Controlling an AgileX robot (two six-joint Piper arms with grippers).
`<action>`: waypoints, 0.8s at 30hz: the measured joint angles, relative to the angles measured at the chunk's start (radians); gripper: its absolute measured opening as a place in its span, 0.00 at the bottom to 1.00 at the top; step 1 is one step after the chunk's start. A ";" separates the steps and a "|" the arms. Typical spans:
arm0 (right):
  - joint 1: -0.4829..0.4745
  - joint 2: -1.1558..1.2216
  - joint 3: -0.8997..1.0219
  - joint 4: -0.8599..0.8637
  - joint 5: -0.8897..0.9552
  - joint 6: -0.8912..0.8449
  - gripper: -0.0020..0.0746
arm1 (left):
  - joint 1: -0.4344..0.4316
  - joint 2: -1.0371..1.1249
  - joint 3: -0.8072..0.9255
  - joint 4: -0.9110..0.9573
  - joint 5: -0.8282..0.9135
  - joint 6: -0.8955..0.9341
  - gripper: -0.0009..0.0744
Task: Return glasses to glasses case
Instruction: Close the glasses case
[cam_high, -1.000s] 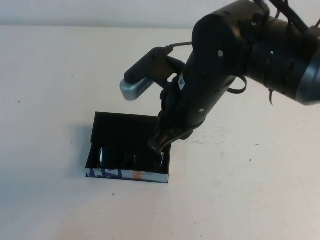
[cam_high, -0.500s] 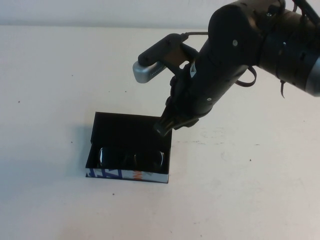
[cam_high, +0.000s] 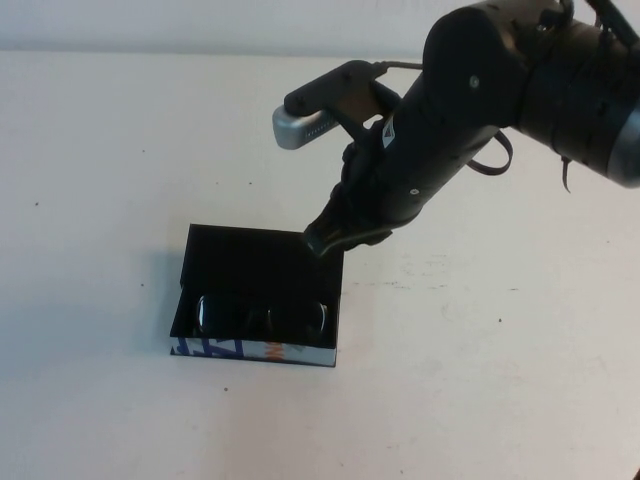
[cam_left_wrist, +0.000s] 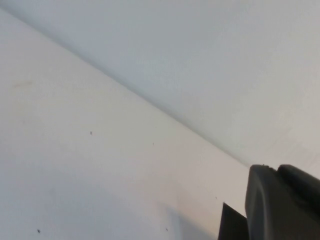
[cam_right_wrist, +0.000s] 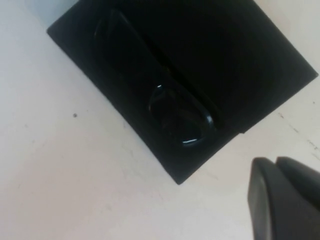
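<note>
The glasses case (cam_high: 250, 262) lies open on the table, its black lid folded back and its blue, white and orange front facing me. The glasses (cam_high: 262, 316) lie inside along the front wall, lenses glinting. My right gripper (cam_high: 322, 240) hangs shut and empty just above the case's back right corner, clear of the glasses. From the right wrist, the case (cam_right_wrist: 240, 65) and the glasses (cam_right_wrist: 172, 110) lie ahead of the shut right gripper (cam_right_wrist: 272, 165). The left arm is outside the high view; its wrist view shows my left gripper (cam_left_wrist: 272, 171) shut over bare table.
The pale table (cam_high: 120, 150) spreads all round the case, with a few small dark specks on it. The right arm's bulky black links (cam_high: 520, 90) and its grey wrist camera (cam_high: 300, 125) reach in from the upper right, above the case.
My right gripper has moved level a little way toward the back of the case. The glasses stay lying in the case.
</note>
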 joint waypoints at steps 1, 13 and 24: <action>-0.004 0.008 0.000 0.000 -0.004 0.002 0.01 | 0.000 0.000 -0.008 -0.004 0.018 -0.024 0.01; -0.049 0.133 -0.150 0.047 0.048 0.011 0.01 | -0.144 0.585 -0.413 -0.058 0.509 0.197 0.01; -0.104 0.152 -0.165 0.113 0.058 -0.013 0.01 | -0.183 1.139 -0.569 -0.639 0.677 0.967 0.01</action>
